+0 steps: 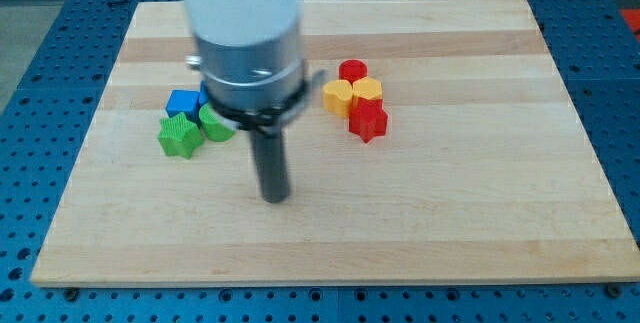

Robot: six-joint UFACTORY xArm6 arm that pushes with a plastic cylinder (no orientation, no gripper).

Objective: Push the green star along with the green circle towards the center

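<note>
Camera view: my tip point(275, 197) rests free on bare board, touching no block. Green star point(180, 135) and green circle point(215, 123) touch each other up-left of it.

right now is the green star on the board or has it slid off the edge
On the board. The green star lies flat on the wooden board, left of centre, touching the green circle; my tip is right of both.
</note>
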